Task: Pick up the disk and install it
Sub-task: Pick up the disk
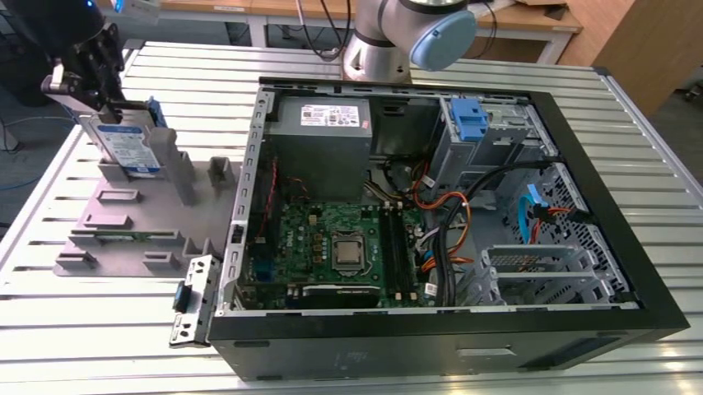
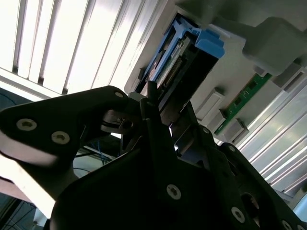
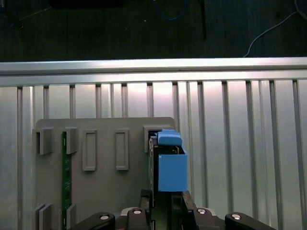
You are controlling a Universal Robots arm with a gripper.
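Pick-up step: gripper (image 1: 108, 105) fingers (image 3: 188, 203) clamp the upright disk (image 1: 130, 144), seated in the grey tray (image 1: 121, 222) slot; freeing it likely calls for a straight pull.

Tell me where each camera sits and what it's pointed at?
Exterior view: off the arm, looking down on the table, open computer case and grey tray; shows the arm and hand.
First wrist view: rides the arm, looking down past the hand onto the disk and tray.
Second wrist view: rides the arm, looking close along the hand toward the disk.
All three share the hand gripping the disk.
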